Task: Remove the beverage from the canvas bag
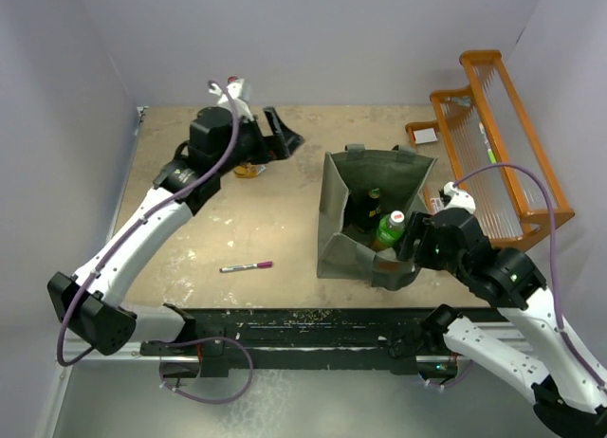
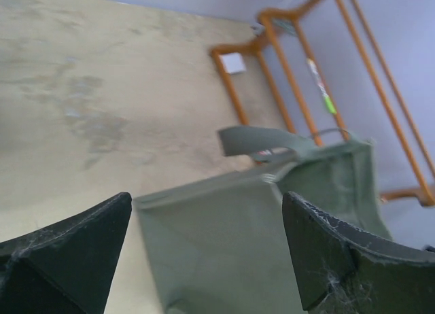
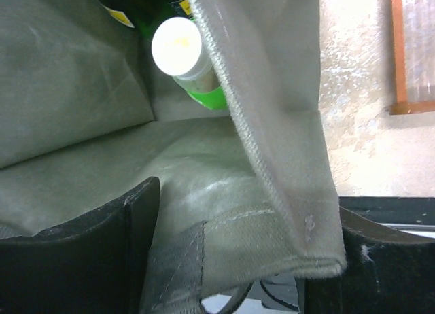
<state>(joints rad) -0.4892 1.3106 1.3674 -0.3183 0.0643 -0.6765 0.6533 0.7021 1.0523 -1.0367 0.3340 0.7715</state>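
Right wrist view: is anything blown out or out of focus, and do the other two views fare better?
Right wrist: the bottle's white cap is blown out to a near-featureless disc and the table glares, though the canvas bag shows sharp weave at its rim. Left wrist: soft all over, canvas bag and orange rack smeared. Top external: evenly lit, crisp down to the pink pen.

Rack: orange wooden rack point(image 1: 493, 163), standing at the far right edge.
Pen: slim pink-capped marker point(image 1: 247, 266), lying flat on the tan tabletop point(image 1: 275, 210).
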